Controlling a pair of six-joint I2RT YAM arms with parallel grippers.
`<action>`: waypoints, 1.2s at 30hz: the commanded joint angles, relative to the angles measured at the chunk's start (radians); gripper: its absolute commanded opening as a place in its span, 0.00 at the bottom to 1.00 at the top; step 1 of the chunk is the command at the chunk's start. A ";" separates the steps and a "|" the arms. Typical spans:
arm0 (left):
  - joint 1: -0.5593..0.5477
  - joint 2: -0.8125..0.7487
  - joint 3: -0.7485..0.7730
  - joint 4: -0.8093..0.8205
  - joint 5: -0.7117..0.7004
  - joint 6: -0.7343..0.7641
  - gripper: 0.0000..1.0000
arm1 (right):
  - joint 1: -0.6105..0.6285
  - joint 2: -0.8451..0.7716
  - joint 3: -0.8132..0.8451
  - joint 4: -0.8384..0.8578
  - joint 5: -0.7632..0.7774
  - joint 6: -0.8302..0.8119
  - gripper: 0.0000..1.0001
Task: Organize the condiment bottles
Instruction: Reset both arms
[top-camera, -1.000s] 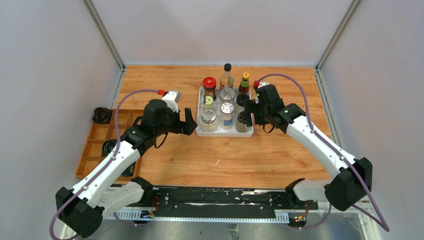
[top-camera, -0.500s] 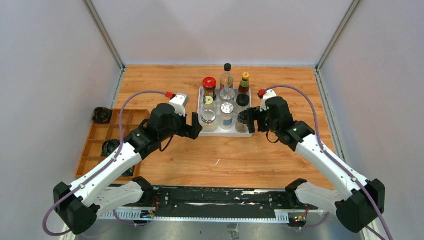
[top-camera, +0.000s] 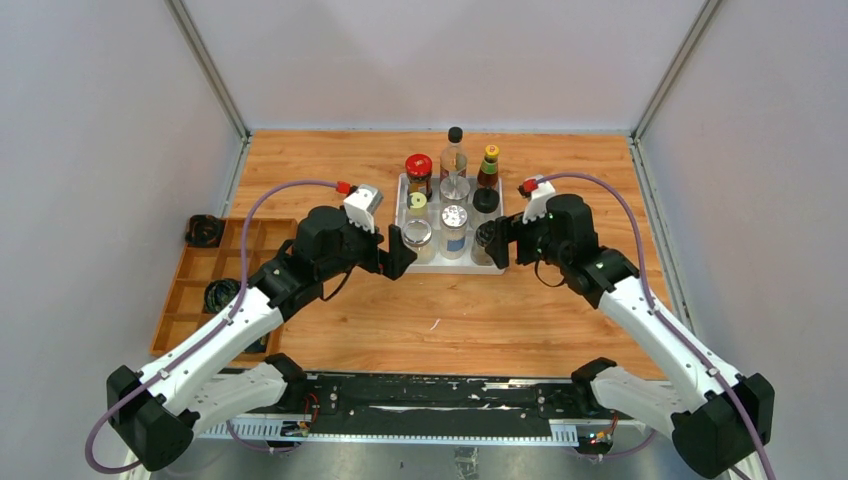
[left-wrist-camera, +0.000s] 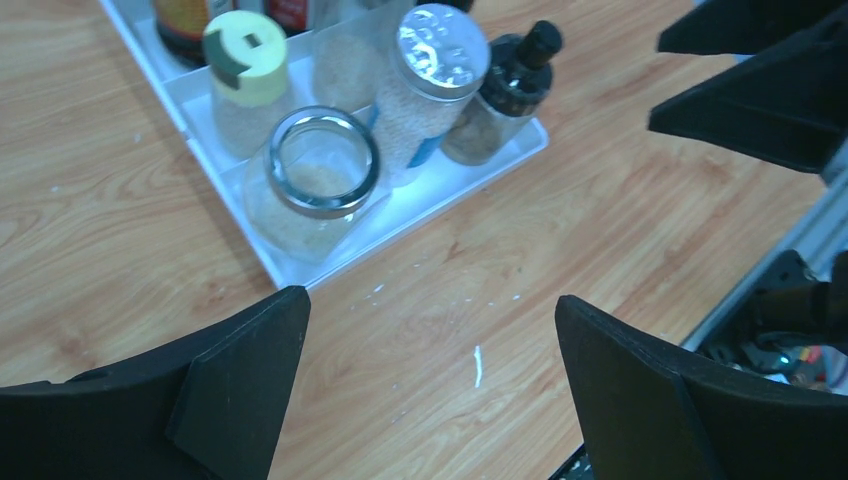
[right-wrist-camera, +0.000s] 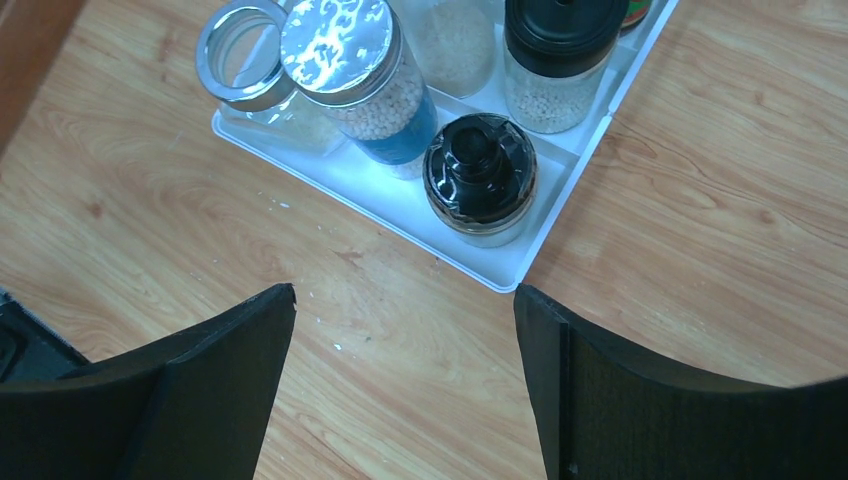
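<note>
Several condiment bottles stand in a white tray (top-camera: 450, 267). At the back are a red-capped jar (top-camera: 419, 168), a tall clear bottle (top-camera: 454, 155) and a yellow-capped bottle (top-camera: 489, 162). In front are a silver-rimmed glass jar (top-camera: 417, 239) (left-wrist-camera: 315, 180), a silver-capped jar (top-camera: 454, 226) (left-wrist-camera: 430, 70) (right-wrist-camera: 365, 70) and a small black-capped bottle (top-camera: 484, 241) (right-wrist-camera: 480, 180). My left gripper (top-camera: 397, 252) (left-wrist-camera: 430, 305) is open and empty over bare wood at the tray's front left corner. My right gripper (top-camera: 497, 245) (right-wrist-camera: 405, 295) is open and empty at the front right corner.
A wooden compartment organizer (top-camera: 190, 290) lies at the left, with black coiled cables (top-camera: 204, 230) in and beside it. Enclosure walls stand on three sides. A black rail (top-camera: 450, 395) runs along the near edge. Small white crumbs (left-wrist-camera: 478, 365) lie on the wood.
My left gripper has moved right, up to the tray's front left corner. My right gripper has stayed close to the bottles at the tray's front right corner. Both stayed open.
</note>
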 joint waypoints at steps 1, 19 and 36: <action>-0.004 -0.010 -0.014 0.088 0.164 0.005 1.00 | -0.041 -0.032 -0.020 0.023 -0.115 0.005 0.86; -0.003 -0.145 0.206 -0.256 -0.040 0.066 1.00 | -0.125 -0.290 0.142 -0.250 -0.003 0.012 0.85; -0.004 -0.348 0.047 -0.294 -0.316 -0.008 1.00 | -0.125 -0.431 0.036 -0.336 0.155 0.009 0.88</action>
